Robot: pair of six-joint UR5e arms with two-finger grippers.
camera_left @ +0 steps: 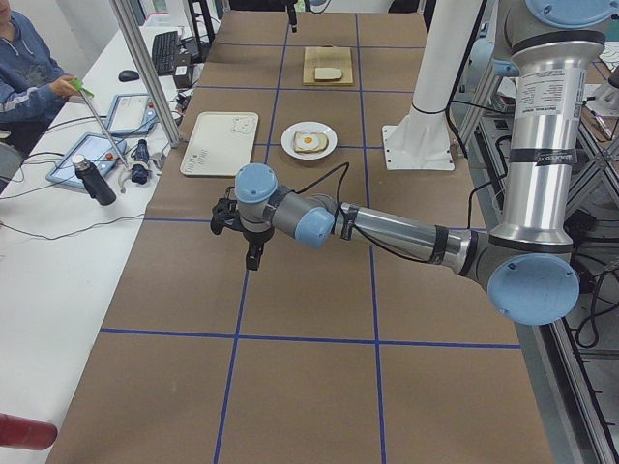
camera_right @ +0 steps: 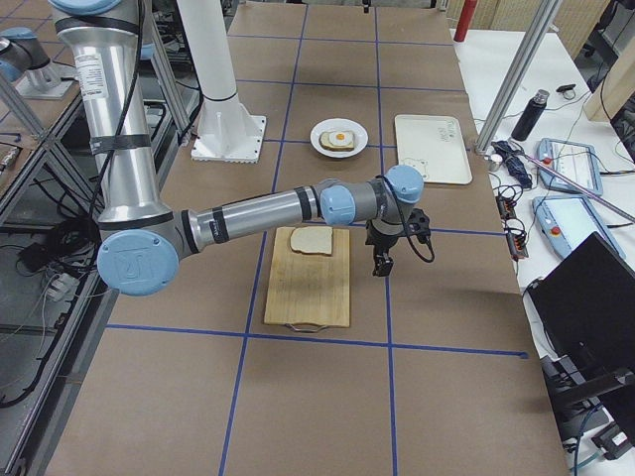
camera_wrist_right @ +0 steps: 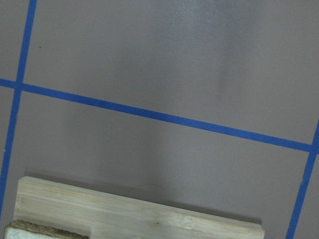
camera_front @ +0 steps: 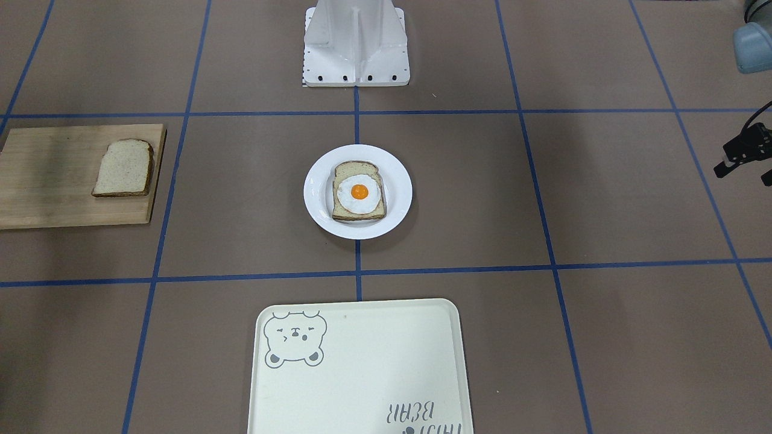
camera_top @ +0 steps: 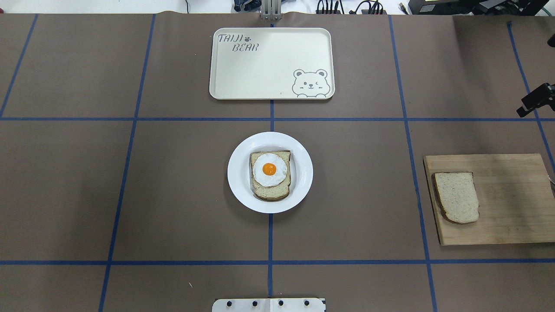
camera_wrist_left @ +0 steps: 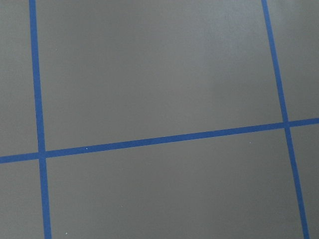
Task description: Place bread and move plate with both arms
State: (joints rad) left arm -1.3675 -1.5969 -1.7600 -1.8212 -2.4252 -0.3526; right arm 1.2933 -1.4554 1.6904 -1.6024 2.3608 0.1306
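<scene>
Nothing done yet, as we read it. Bread (camera_top: 456, 197) lies flat on wooden board (camera_top: 511, 203), apart from both tools. Plate (camera_top: 236, 173) (carrying egg-topped slice (camera_top: 269, 175)) sits mid-tabletop, short of tray (camera_top: 269, 65). Right tool (camera_top: 535, 103) hovers just beyond board, left tool (camera_front: 743, 150) over bare tabletop at opposite end. Both are open.

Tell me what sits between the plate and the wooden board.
Nothing but bare brown paper and one blue tape line between plate and wooden board, in the overhead view.
</scene>
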